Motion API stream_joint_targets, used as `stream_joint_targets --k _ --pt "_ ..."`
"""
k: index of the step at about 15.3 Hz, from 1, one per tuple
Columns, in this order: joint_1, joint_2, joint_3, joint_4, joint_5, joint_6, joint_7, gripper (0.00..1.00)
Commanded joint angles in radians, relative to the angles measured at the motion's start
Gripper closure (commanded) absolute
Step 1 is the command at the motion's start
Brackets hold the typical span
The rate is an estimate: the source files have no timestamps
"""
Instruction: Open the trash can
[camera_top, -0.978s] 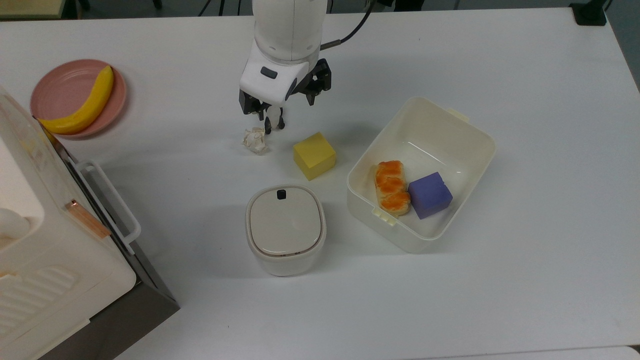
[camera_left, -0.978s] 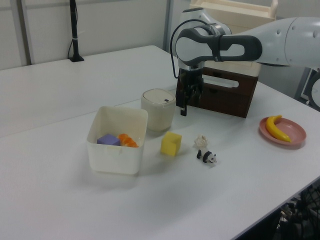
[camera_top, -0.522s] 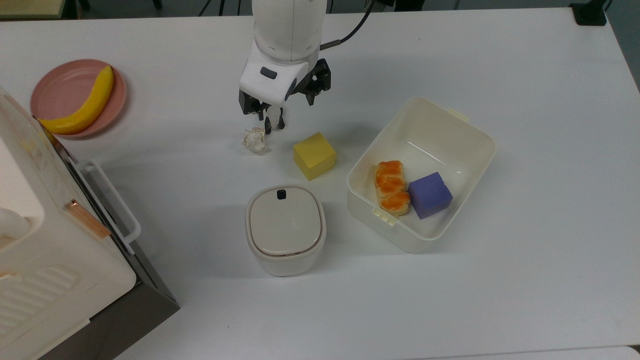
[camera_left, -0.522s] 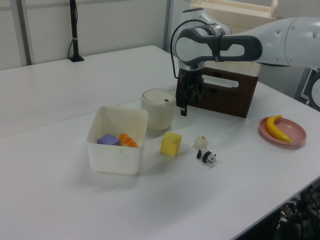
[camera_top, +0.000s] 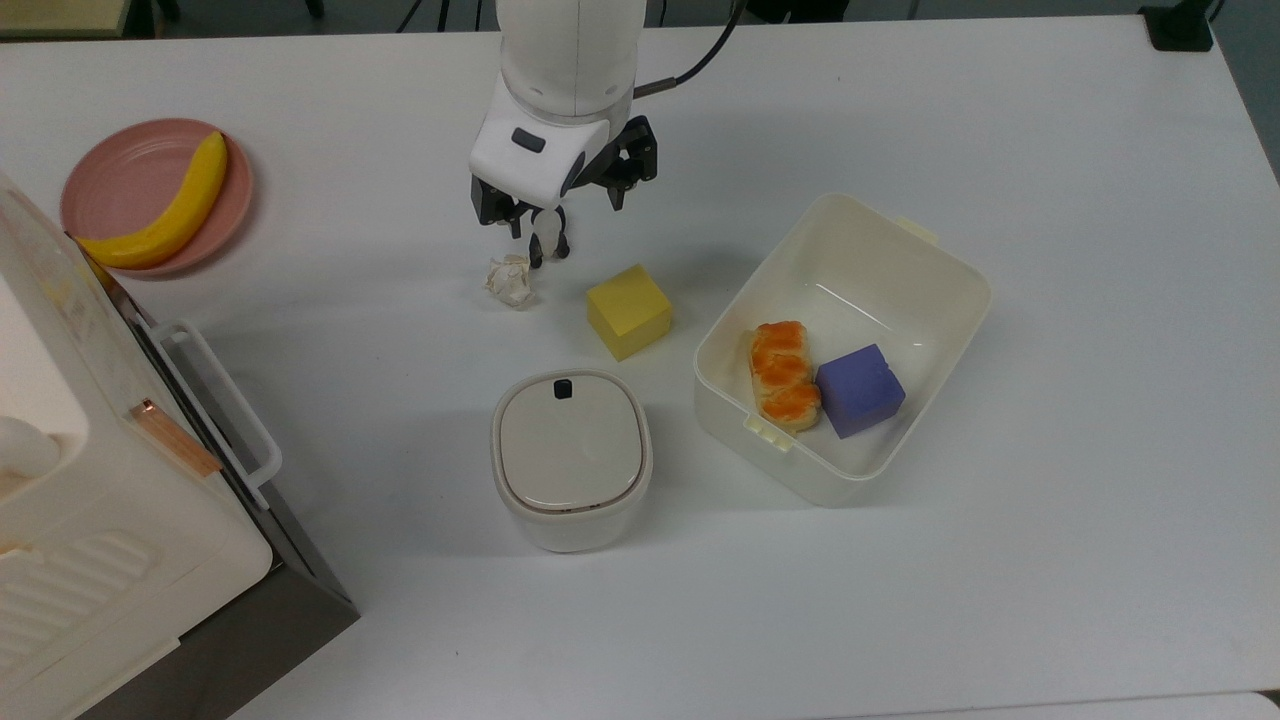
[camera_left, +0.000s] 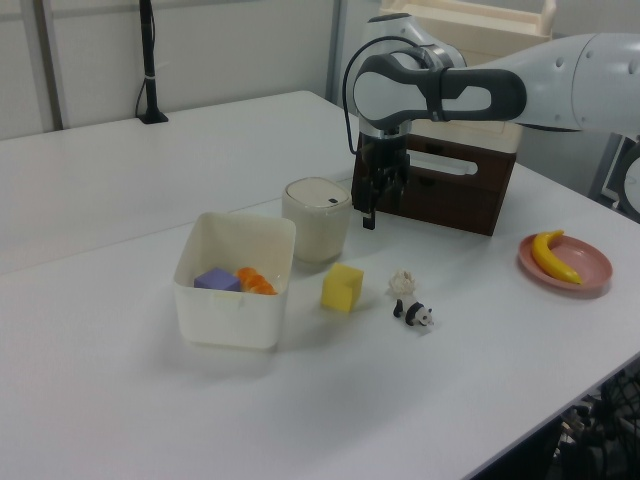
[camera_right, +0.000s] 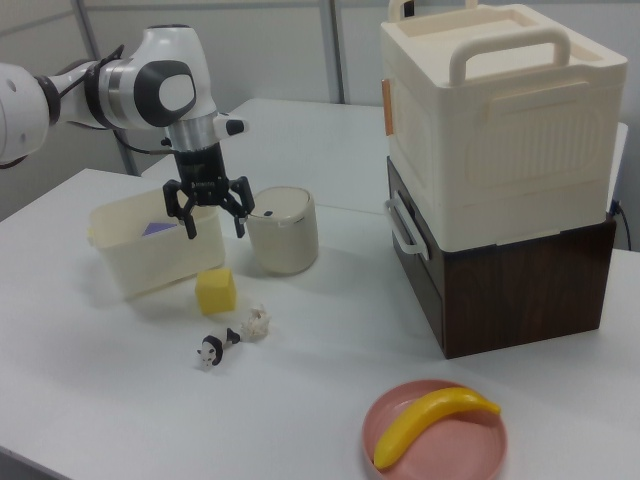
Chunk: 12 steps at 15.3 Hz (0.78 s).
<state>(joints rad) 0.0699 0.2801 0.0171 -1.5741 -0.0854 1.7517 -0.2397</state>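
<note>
**Well, the lid is down**

Here the trash can (camera_top: 571, 459) stands shut on the white table (camera_top: 1050, 560), between the tub (camera_top: 930, 260) and the white appliance (camera_top: 90, 520); the gripper (camera_right: 210, 212) hangs above, fingers spread, holding nothing

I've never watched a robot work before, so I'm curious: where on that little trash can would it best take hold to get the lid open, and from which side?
Probably not a grip at all. The trash can has a smooth, flat lid sitting flush in its rim, with no handle. The small black button at the lid's edge, toward the top view's top, looks like the release. The gripper, fingers open, should come straight down on it from above.
</note>
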Motion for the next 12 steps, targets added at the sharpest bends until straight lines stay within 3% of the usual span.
stream_joint_targets --k 1,7,8,10,12 --pt "0.010 -0.025 -0.011 -0.006 -0.014 0.017 0.054 0.09" --pt "-0.019 -0.058 -0.016 -0.003 -0.001 0.006 0.092 0.10" --pt "-0.018 -0.058 -0.014 -0.001 0.001 0.012 0.094 0.18" --pt "-0.018 -0.055 -0.014 0.026 0.004 0.022 0.094 0.46" --pt "-0.022 -0.055 -0.014 0.043 0.003 0.070 0.098 0.60"
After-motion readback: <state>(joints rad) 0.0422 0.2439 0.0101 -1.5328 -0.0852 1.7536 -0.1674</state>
